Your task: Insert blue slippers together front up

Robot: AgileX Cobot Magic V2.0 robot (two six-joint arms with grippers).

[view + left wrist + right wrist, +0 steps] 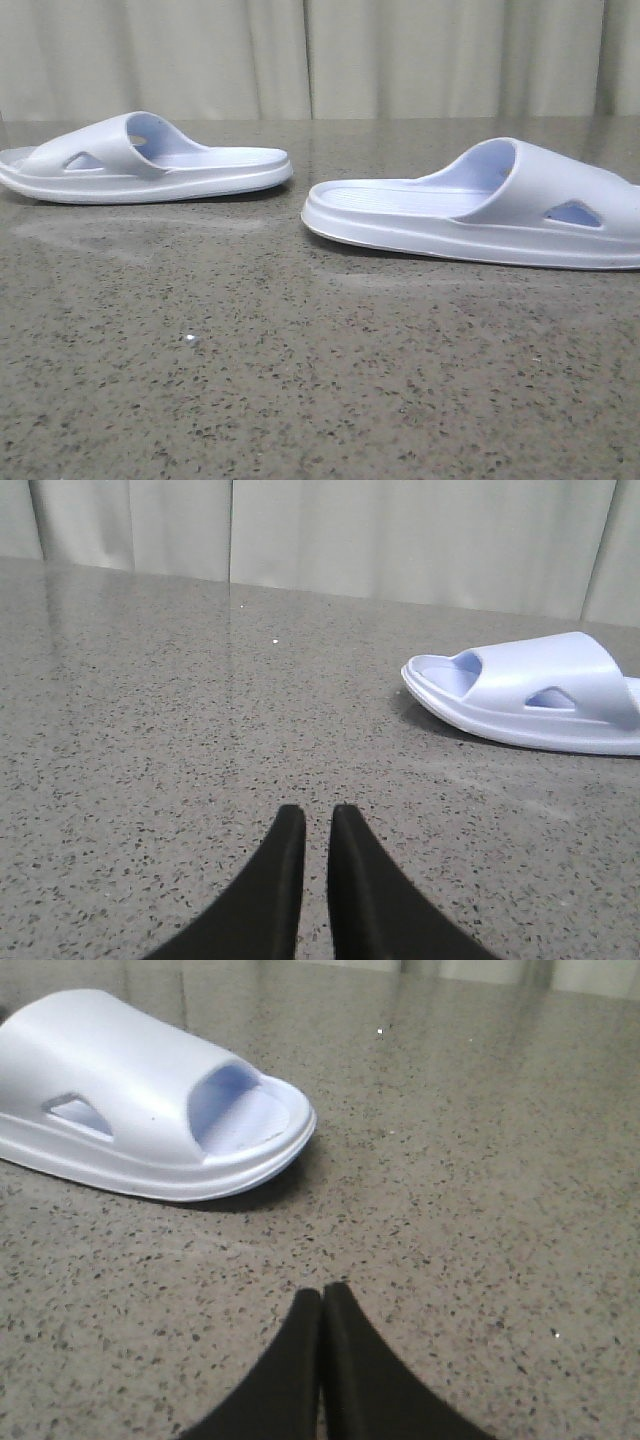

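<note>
Two pale lavender-blue slippers lie soles down on the speckled grey table, apart, heels facing each other. In the front view the left slipper (140, 160) is at the back left and the right slipper (490, 205) is at the right, nearer. The left slipper's toe end shows in the left wrist view (530, 690), far ahead of my left gripper (318, 815), whose black fingers are empty with only a thin slit between them. The right slipper shows in the right wrist view (140, 1100), ahead of my right gripper (322, 1292), which is fully shut and empty. Neither gripper shows in the front view.
The speckled stone table (300, 380) stretches wide in front of the slippers. A pale curtain (320, 55) hangs behind the table's far edge. A small white speck (190, 340) lies on the table.
</note>
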